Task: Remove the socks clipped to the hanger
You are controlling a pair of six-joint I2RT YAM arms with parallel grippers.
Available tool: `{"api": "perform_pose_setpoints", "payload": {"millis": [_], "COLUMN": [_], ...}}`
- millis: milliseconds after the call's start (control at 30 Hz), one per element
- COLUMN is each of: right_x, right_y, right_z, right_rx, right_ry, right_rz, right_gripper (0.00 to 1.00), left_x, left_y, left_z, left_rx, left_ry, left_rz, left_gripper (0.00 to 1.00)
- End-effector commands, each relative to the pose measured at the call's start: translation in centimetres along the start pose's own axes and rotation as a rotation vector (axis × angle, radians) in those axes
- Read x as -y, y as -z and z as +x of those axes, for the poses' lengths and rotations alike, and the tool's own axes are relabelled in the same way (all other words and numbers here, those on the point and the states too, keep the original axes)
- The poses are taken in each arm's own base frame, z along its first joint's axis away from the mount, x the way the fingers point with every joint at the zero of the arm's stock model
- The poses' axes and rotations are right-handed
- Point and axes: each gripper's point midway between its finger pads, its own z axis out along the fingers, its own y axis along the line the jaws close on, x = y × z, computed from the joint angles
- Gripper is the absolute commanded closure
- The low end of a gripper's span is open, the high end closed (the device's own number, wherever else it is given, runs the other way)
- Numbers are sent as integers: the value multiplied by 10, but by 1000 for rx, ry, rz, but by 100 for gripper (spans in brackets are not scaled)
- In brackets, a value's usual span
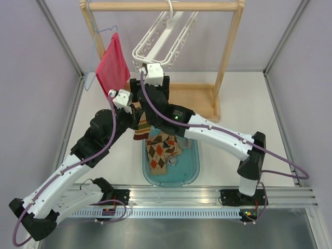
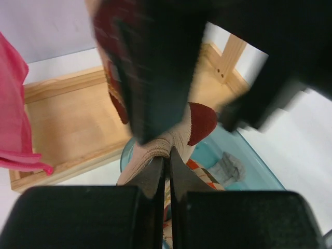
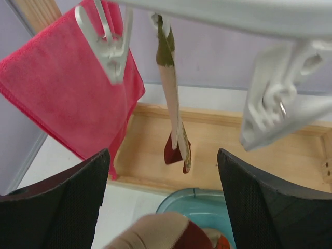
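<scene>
One sock point(image 3: 174, 104) hangs between spread right fingers point(image 3: 57, 207).

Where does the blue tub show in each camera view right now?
Top external: blue tub lower centre.
Left wrist: lower right, behind the sock.
Right wrist: bottom edge, centre.
Shared landmark: wooden rack base, just beyond the tub in all three.

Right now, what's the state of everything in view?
left gripper: shut on beige sock
right gripper: open, empty
hanging sock: clipped to hanger
argyle socks: lying in tub
red cloth: hanging
other clips: empty
</scene>
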Motion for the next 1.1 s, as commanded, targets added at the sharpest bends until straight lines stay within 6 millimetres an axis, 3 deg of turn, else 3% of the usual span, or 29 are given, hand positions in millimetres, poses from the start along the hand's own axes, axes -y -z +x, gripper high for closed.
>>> {"api": "perform_pose_setpoints", "payload": {"millis": [0, 33, 67, 100, 133, 167, 233, 267, 333, 367, 433, 467, 700, 867, 900, 1067], "right_x": [18, 27, 31, 35, 45, 50, 65, 71, 86, 93, 110, 119, 163, 181, 192, 221], "right_y": [28, 37, 42, 47, 57, 62, 74, 77, 87, 88, 97, 98, 112, 105, 101, 92], "right_z": [-18, -32, -31, -18, -30, -29, -25, -13, -20, -7, -8, 5, 31, 56, 59, 87], "right_rx": [33, 54, 55, 40, 56, 57, 54, 41, 53, 41, 50, 40, 20, -22, -30, -82], "right_ry": [-76, -119, -125, -105, -141, -147, -162, -146, -176, -159, -176, -158, -164, -155, -158, -191], "right_rz": [-7, -16, -18, -20, -25, -25, -28, -24, -27, -10, 8, 33, 106, 139, 165, 201], "right_gripper": [12, 12, 12, 12, 12, 12, 12, 12, 12, 12, 12, 12, 11, 10, 10, 10], "left_x": [-13, -17, -19, -21, -24, -26, -26, -26, -21, -18, -8, -3, 56, 91, 95, 141], "left_y": [8, 9, 10, 10, 11, 11, 13, 13, 13, 13, 12, 11, 8, 23, 24, 36], "left_z": [-19, -19, -19, -19, -19, -19, -19, -19, -19, -18, -18, -16, 8, 14, 18, 54], "left_rx": [60, 63, 66, 68, 72, 73, 77, 77, 79, 75, 70, 63, -30, -43, -56, -147], "left_ry": [-11, -7, -5, -3, 0, 1, 10, 14, 27, 27, 28, 30, 25, 85, 127, 196], "left_rz": [-74, -95, -105, -117, -137, -143, -145, -144, -120, -103, -44, -20, 268, 329, 314, 347], "left_gripper": [98, 98, 98, 98, 98, 98, 98, 98, 98, 98, 98, 98, 98, 98, 98, 98]}}
